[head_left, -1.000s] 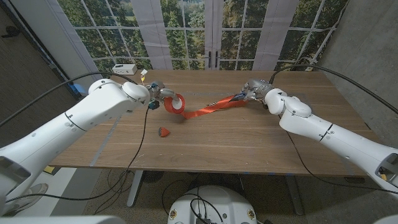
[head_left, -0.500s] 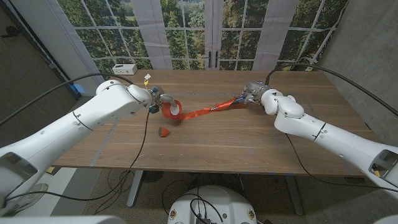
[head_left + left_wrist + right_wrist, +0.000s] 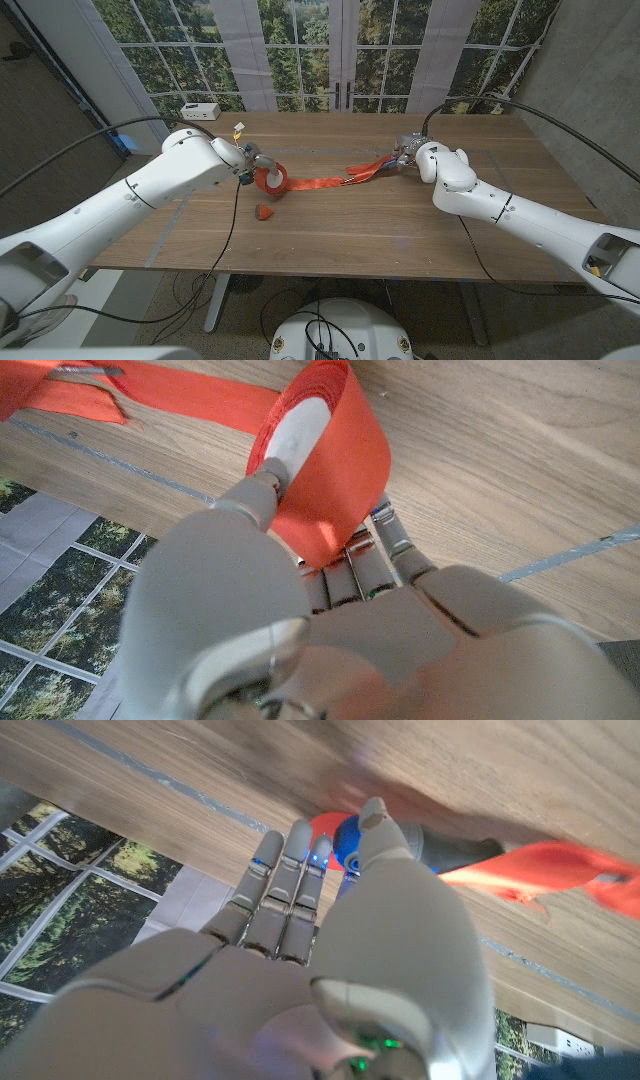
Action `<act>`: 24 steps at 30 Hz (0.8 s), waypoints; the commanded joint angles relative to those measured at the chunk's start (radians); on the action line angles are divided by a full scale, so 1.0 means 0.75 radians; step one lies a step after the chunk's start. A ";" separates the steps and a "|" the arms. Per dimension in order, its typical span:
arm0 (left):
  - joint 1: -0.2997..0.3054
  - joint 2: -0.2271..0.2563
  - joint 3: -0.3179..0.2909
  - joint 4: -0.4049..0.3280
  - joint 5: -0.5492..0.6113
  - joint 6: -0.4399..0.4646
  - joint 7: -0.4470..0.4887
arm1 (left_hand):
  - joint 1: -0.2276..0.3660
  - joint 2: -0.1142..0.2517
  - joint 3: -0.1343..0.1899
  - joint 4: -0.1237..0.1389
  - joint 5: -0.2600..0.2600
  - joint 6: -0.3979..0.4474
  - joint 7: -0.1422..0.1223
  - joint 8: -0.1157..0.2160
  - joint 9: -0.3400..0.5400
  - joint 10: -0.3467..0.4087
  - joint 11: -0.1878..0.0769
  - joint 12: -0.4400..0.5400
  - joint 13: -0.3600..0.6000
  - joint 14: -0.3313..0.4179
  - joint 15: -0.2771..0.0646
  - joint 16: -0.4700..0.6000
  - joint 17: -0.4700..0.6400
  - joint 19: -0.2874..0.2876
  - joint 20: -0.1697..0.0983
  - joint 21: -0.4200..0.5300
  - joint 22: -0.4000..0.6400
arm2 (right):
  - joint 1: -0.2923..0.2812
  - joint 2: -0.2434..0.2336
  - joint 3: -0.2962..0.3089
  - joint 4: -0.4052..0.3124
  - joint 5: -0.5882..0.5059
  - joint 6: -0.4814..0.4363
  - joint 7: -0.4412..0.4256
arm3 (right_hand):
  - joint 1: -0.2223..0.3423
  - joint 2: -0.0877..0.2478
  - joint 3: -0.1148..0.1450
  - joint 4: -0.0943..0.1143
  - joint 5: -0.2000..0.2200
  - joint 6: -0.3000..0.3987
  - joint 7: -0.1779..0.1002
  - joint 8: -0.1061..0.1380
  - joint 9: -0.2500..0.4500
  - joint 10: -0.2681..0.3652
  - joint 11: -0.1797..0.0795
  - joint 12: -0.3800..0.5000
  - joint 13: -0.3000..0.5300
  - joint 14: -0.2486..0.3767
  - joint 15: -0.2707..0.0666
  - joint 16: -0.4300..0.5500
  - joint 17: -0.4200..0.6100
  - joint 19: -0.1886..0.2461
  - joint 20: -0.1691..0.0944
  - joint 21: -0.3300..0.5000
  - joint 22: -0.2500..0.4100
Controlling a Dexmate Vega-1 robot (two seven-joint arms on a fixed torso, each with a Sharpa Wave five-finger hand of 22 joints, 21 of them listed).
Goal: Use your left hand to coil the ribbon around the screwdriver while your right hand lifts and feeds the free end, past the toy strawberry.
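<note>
My left hand point(image 3: 252, 163) has its fingers clamped on the ribbon point(image 3: 318, 182) roll, near the toy strawberry point(image 3: 264, 211) on the tabletop point(image 3: 380, 225). My right hand point(image 3: 408, 150) has its fingers closed on the screwdriver point(image 3: 440, 848) at the ribbon's far end. If I pull too taut, the ribbon could slip free. Wooden planks, tall windows behind — trees outside.
</note>
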 commanded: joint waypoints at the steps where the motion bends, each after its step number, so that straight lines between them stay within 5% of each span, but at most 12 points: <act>1: 0.092 -0.006 -0.087 -0.058 0.018 -0.050 0.069 | -0.039 -0.043 -0.110 0.027 -0.017 -0.216 -0.005 0.000 -0.039 -0.234 0.062 -0.039 -0.035 -0.241 0.076 -0.045 -0.007 -0.118 0.049 -0.084 0.004 | 0.027 -0.003 -0.003 -0.019 -0.050 -0.047 0.148 | -0.057 -0.035 0.015 0.015 0.019 -0.180 -0.030 -0.013 -0.022 -0.146 -0.010 -0.100 -0.040 -0.109 -0.117 -0.144 -0.096 -0.037 0.015 -0.044 -0.002; 5: 0.157 0.003 -0.143 -0.079 0.017 -0.147 0.090 | -0.140 -0.064 -0.222 0.065 -0.029 -0.371 -0.006 -0.002 -0.059 -0.415 0.093 -0.044 -0.069 -0.434 0.147 -0.068 -0.030 -0.222 0.060 -0.164 0.004 | -0.002 -0.030 0.069 -0.046 0.045 0.017 0.126 | -0.208 -0.048 -0.033 0.088 0.024 -0.327 -0.030 -0.009 -0.032 -0.227 -0.005 -0.157 -0.067 -0.169 -0.088 -0.208 -0.131 -0.075 0.047 -0.092 -0.002; 8: 0.179 0.031 -0.155 -0.095 0.027 -0.212 0.080 | -0.215 -0.078 -0.281 0.093 -0.036 -0.413 -0.012 0.006 -0.064 -0.488 0.095 -0.040 -0.088 -0.511 0.175 -0.070 -0.046 -0.278 0.077 -0.208 0.004 | -0.001 -0.037 0.058 -0.057 0.017 0.009 0.121 | -0.346 -0.095 -0.102 0.146 0.031 -0.451 -0.020 -0.011 -0.040 -0.294 0.000 -0.200 -0.084 -0.234 -0.056 -0.251 -0.144 -0.126 0.070 -0.143 0.000; 12: 0.236 0.041 -0.203 -0.100 0.021 -0.309 0.086 | -0.304 -0.097 -0.349 0.117 -0.035 -0.478 -0.044 0.006 -0.069 -0.601 0.116 -0.039 -0.115 -0.629 0.214 -0.076 -0.075 -0.346 0.081 -0.270 0.005 | -0.028 -0.055 0.115 -0.072 0.100 0.066 0.109 | -0.442 -0.176 -0.182 0.175 0.043 -0.591 -0.037 -0.011 -0.045 -0.368 -0.025 -0.239 -0.097 -0.305 -0.060 -0.281 -0.144 -0.179 0.063 -0.198 0.002; 16: 0.332 0.034 -0.271 -0.096 0.021 -0.472 0.118 | -0.380 -0.102 -0.392 0.146 -0.033 -0.505 -0.046 0.010 -0.071 -0.650 0.131 -0.033 -0.134 -0.687 0.227 -0.073 -0.089 -0.390 0.093 -0.312 0.006 | -0.081 -0.066 0.214 -0.075 0.246 0.142 0.041 | -0.501 -0.207 -0.229 0.200 0.054 -0.681 -0.027 -0.013 -0.047 -0.413 -0.008 -0.254 -0.101 -0.358 -0.042 -0.300 -0.141 -0.201 0.080 -0.229 0.003; 20: 0.394 0.054 -0.301 -0.089 0.050 -0.627 0.118 | -0.430 -0.112 -0.419 0.165 -0.031 -0.503 -0.056 0.015 -0.073 -0.658 0.133 -0.026 -0.144 -0.714 0.227 -0.072 -0.096 -0.418 0.096 -0.338 0.006 | -0.189 -0.080 0.367 -0.080 0.455 0.286 -0.112 | -0.551 -0.198 -0.250 0.229 0.063 -0.694 -0.004 -0.001 -0.047 -0.431 0.025 -0.257 -0.104 -0.367 -0.013 -0.303 -0.141 -0.194 0.115 -0.242 0.004; 24: 0.518 -0.001 -0.365 -0.046 0.095 -0.907 0.200 | -0.467 -0.112 -0.435 0.181 -0.030 -0.499 -0.067 0.018 -0.074 -0.668 0.137 -0.024 -0.151 -0.721 0.227 -0.066 -0.100 -0.430 0.096 -0.353 0.006 | -0.303 -0.079 0.515 -0.050 0.664 0.496 -0.288 | -0.601 -0.142 -0.249 0.267 0.074 -0.697 0.014 0.008 -0.047 -0.423 0.056 -0.250 -0.107 -0.368 0.019 -0.301 -0.138 -0.182 0.138 -0.251 0.004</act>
